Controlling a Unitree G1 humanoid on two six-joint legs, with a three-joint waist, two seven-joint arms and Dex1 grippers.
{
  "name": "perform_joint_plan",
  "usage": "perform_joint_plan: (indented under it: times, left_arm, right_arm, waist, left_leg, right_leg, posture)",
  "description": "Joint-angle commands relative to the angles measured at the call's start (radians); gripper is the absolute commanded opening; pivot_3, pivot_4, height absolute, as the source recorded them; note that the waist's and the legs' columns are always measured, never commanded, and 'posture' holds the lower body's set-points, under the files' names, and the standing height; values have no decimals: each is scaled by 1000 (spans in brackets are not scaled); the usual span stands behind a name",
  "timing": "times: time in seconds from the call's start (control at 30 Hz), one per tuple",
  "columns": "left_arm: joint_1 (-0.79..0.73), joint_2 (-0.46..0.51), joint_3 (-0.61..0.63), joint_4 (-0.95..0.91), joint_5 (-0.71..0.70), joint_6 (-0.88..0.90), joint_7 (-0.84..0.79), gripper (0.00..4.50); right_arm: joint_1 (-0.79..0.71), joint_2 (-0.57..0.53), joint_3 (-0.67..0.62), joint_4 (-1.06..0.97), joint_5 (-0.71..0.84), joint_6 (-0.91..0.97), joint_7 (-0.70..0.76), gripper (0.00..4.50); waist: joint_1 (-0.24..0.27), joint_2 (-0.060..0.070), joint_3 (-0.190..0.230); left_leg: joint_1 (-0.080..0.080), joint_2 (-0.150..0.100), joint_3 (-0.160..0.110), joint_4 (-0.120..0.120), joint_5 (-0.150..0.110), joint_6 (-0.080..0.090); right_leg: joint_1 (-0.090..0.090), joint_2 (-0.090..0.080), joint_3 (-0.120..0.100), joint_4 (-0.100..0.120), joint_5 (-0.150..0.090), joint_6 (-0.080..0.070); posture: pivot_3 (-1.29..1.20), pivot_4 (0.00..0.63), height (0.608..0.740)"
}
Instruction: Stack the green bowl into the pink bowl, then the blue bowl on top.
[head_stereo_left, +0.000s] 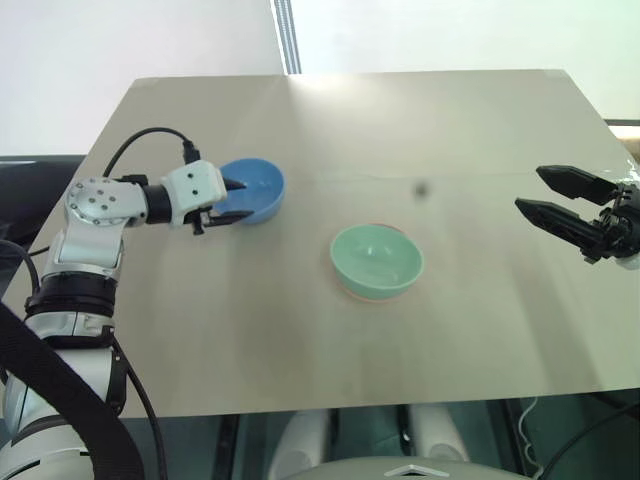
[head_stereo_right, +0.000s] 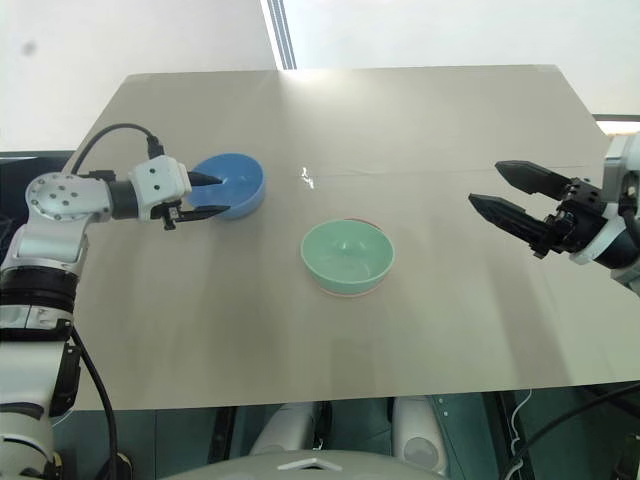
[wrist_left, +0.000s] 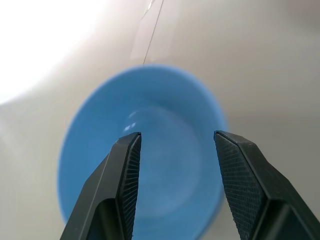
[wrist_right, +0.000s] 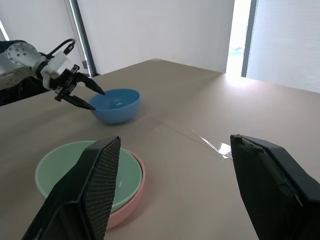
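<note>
Since the green bowl already sits nested in the pink bowl near the middle of the table, the step in hand looks to be picking up the blue bowl, which stands upright on the table's left side, well apart from the stack. The left gripper is at that bowl's near rim with its jaws spread, one finger above the rim and one lower beside the wall; whether either touches is not clear. In the left wrist view the bowl's hollow lies between the two fingers. To do this well, I would set one finger inside the wall and one outside, close firmly on the rim, and lift straight up before carrying it across, since a smooth plastic wall may slip or tip in a shallow pinch. It should come down level and centred over the green bowl. The right gripper hangs spread and empty over the table's right side, away from the stack.
</note>
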Motion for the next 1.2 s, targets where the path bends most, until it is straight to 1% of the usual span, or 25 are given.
perform_joint_plan:
  times: [0.03, 0.13, 0.33, 0.53, 0.6, 0.63, 0.7, 0.73, 0.97, 1.2]
  left_arm:
    - [4, 33, 44, -86, -59, 55, -28, 2454]
    - [15, 44, 47, -115, -72, 88, -37, 2454]
    - [53, 62, 21, -97, -25, 67, -22, 2454]
    - [21, 0, -4, -38, 26, 55, 57, 2454]
    - [7, -15, -10, -25, 37, 51, 68, 2972]
    - [0, -22, -12, -17, 43, 41, 72, 3313]
    - [-14, -33, -19, 6, 55, 20, 80, 4261]
    - [-21, -37, -24, 19, 61, 9, 83, 4433]
    - [-45, -43, -55, 85, 91, -44, 67, 4433]
    - [-44, -35, -83, 103, 107, -46, 22, 4433]
  right_arm:
    - [0, -20, -24, -6, 15, -30, 9, 3808]
    - [0, -22, -21, -2, 14, -34, 11, 3808]
    - [-3, -24, -12, 5, 10, -44, 11, 3808]
    - [-13, -22, 2, 13, 5, -56, 6, 3808]
    - [-14, -23, 5, 15, 3, -62, 6, 3873]
    - [-14, -24, 5, 15, 4, -63, 6, 3873]
    - [-14, -26, 0, 14, 7, -62, 4, 3873]
    - [-13, -27, -2, 12, 8, -62, 2, 3873]
    - [0, -30, -11, 3, 8, -62, -3, 3873]
    - [2, -35, -13, 2, 7, -64, -8, 3873]
  waist:
    - [0, 0, 0]
    - [0, 0, 0]
    - [0, 0, 0]
    - [3, 0, 0]
    - [2, 0, 0]
    - [2, 0, 0]
    - [1, 0, 0]
    - [0, 0, 0]
    - [1, 0, 0]
    - [1, 0, 0]
  left_leg:
    - [0, 0, 0, 0, 0, 0]
    - [0, 0, 0, 0, 0, 0]
    - [0, 0, 0, 0, 0, 0]
    - [0, 0, 0, 0, 0, 0]
    - [0, 0, 0, 1, 0, 0]
    - [0, 0, 0, 1, 0, 0]
    - [0, 0, -1, 1, 0, 0]
    - [0, 0, 0, 1, 0, 0]
    - [0, 0, 0, 1, 0, 0]
    - [0, 0, 0, 1, 0, 0]
  right_leg:
    - [0, 0, 0, 0, 0, 0]
    - [0, 0, 0, 0, 0, 0]
    - [0, 1, 0, 0, 0, 0]
    - [1, 0, 0, 0, 0, 0]
    - [1, 0, 0, 0, 0, 0]
    - [1, 0, 0, 0, 0, 0]
    - [1, 0, -1, 0, 0, 0]
    - [1, 0, 0, 0, 0, 0]
    - [1, 0, 0, 0, 0, 0]
    - [1, 0, 0, 0, 0, 0]
  posture:
    - [0, 150, 740]
    - [0, 150, 740]
    - [0, 150, 740]
    - [0, 150, 740]
    - [0, 150, 740]
    - [0, 150, 740]
    - [0, 150, 740]
    - [0, 150, 740]
    - [0, 150, 740]
    - [0, 150, 740]
